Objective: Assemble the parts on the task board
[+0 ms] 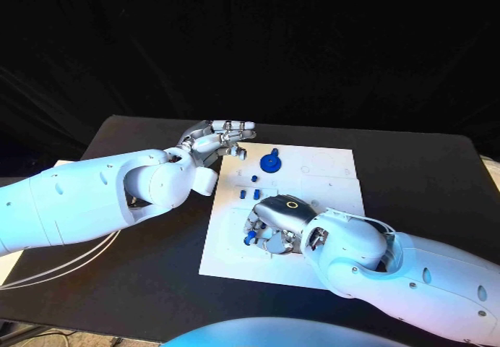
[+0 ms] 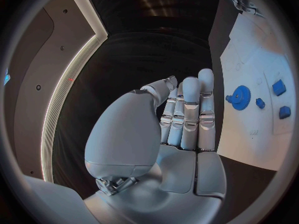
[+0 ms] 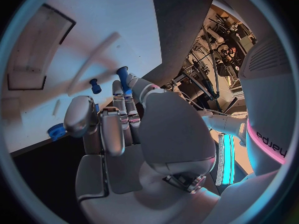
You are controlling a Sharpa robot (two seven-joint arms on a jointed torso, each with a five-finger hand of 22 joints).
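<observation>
Right hand [image 1: 273, 224] on white task board [image 1: 323, 163], black table [image 1: 417, 166], dark backdrop.

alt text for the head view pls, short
The robot's right hand reaches down onto the near part of the white task board, fingers around small blue parts. The left hand hovers at the board's far left corner, fingers together and holding nothing. A round blue gear-like part and several small blue pieces lie between them.

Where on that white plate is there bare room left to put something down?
The white plate is bare along its far right side, beyond the blue gear, and near its front left corner. It is crowded mid-plate, where the right hand rests among small blue pieces.
</observation>
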